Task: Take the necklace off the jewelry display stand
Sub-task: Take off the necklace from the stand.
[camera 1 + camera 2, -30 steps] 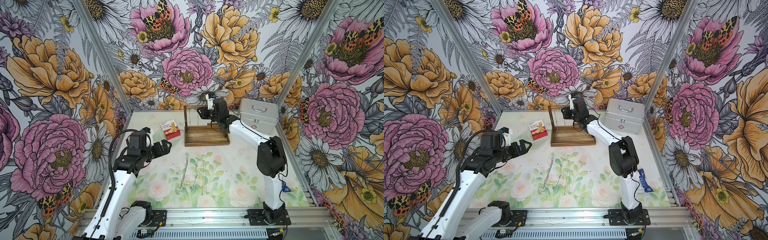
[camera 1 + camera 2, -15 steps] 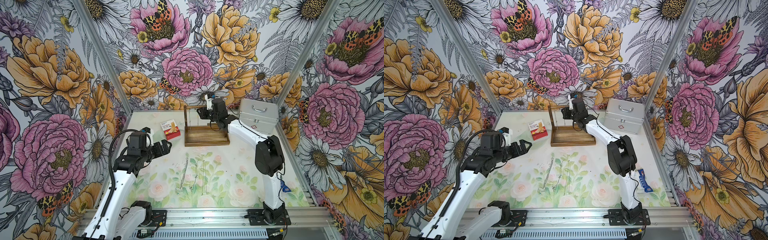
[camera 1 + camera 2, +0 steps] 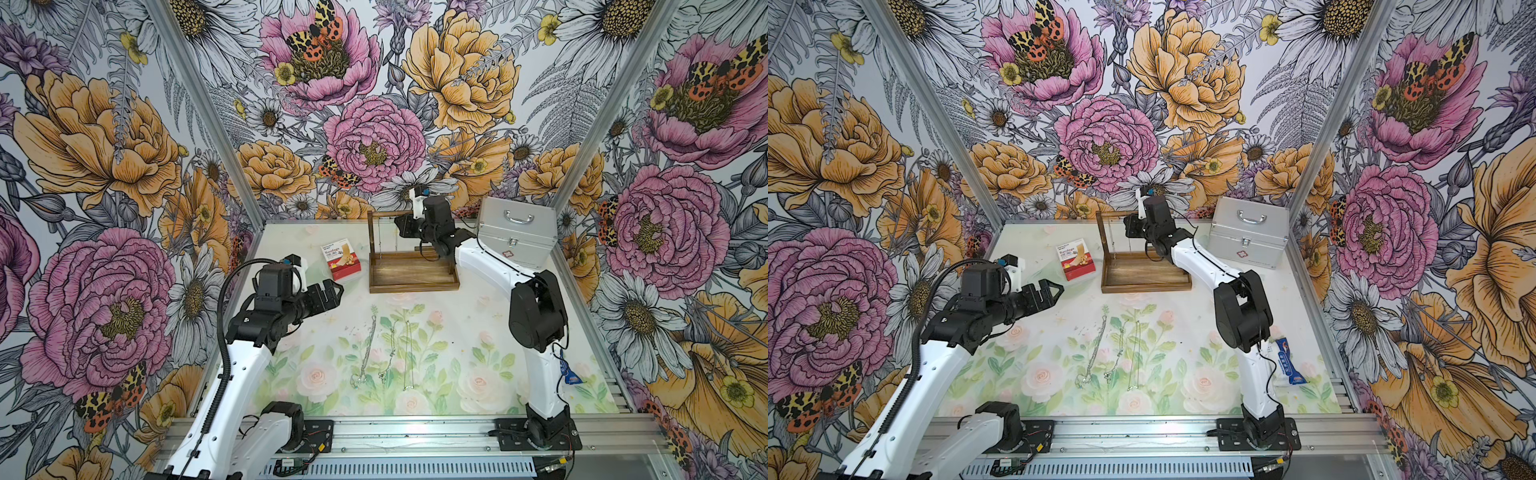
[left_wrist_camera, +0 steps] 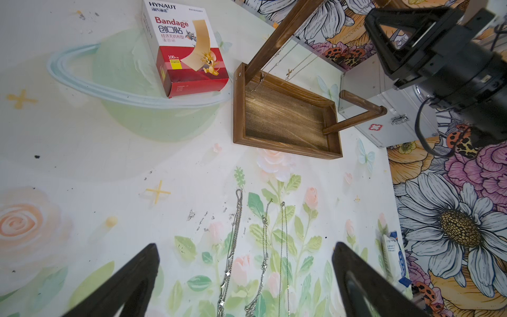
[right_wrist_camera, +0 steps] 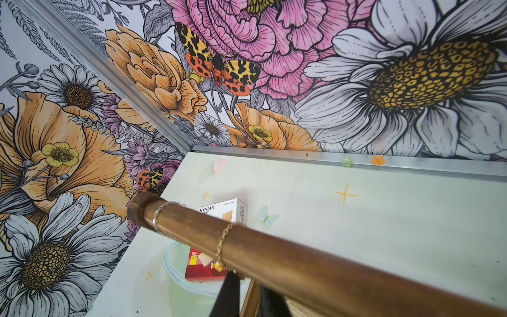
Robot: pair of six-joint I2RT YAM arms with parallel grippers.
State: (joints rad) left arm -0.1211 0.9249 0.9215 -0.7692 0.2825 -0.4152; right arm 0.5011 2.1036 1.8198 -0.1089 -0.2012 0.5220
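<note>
A: Scanning a top view: gripper status?
B: The left gripper [image 3: 330, 291] is wide, empty; the right gripper [image 3: 404, 226] is at the stand's [image 3: 413, 286] rod [image 3: 382, 212].
A: Right wrist view?
B: The gold necklace [image 5: 221, 247] hangs on the rod; jaws narrow beside it, grip cannot be told.

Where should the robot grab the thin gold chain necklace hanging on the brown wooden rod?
Probably the hanging strands just below the brown wooden rod, coming from underneath with jaws either side. The thin gold chain necklace lies tight over the round rod, leaving nothing to pinch on top.
</note>
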